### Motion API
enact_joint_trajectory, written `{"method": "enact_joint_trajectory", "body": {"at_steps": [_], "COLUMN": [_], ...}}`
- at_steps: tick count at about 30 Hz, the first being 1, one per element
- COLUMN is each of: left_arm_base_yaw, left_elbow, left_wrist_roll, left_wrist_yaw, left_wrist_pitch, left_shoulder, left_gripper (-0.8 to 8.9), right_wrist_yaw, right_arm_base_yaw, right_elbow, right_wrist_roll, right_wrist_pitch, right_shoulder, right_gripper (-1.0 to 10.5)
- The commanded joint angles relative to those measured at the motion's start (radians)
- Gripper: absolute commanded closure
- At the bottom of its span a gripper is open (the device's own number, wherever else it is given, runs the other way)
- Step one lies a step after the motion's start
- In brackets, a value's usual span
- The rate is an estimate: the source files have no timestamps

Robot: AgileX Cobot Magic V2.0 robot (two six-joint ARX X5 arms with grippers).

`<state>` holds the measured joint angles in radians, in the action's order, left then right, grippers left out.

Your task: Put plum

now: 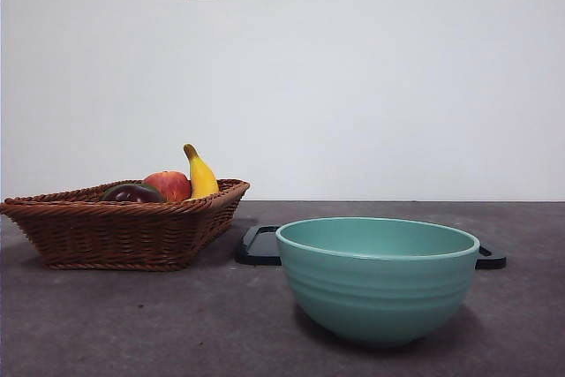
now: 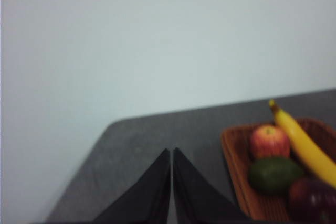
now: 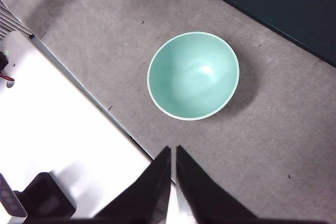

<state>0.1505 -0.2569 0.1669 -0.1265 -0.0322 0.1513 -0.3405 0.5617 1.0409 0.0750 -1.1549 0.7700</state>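
Note:
The plum (image 1: 132,193) is dark maroon and glossy. It lies in the brown wicker basket (image 1: 106,231) at the left of the table, and shows in the left wrist view as the plum (image 2: 312,200) at the basket's near corner. My left gripper (image 2: 171,153) is shut, held above the table well to the side of the basket (image 2: 236,169). My right gripper (image 3: 173,150) is shut too, high over the table with the empty teal bowl (image 3: 193,75) below it. Neither gripper appears in the front view.
In the basket also lie a red apple (image 1: 169,185), a yellow banana (image 1: 201,174) and a dark green oval fruit (image 2: 274,174). The teal bowl (image 1: 377,275) stands front right. A black tray (image 1: 260,245) lies behind it. A white unit (image 3: 58,129) borders the table.

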Motion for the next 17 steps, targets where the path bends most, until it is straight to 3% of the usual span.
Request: {"method": "enact_joint_trajectory", "body": {"at_steps": [1, 17], "left_arm_base_yaw": [0.005, -0.074], "left_elbow": [0.065, 0.244], "left_wrist_roll": [-0.004, -0.027], "left_wrist_yaw": [0.004, 0.004], "left_wrist_pitch": [0.009, 0.003], "left_shoulder": [-0.042, -0.147], "left_gripper": [8.07, 8.07], "right_wrist_yaw": [0.000, 0.000], "right_arm_base_yaw": [0.006, 0.006], "right_elbow": [0.014, 0.014], "right_wrist_roll": [-0.005, -0.005], "right_wrist_pitch": [0.006, 0.005], "right_shoulder": [0.005, 0.005], "right_gripper": [9.4, 9.4]}}
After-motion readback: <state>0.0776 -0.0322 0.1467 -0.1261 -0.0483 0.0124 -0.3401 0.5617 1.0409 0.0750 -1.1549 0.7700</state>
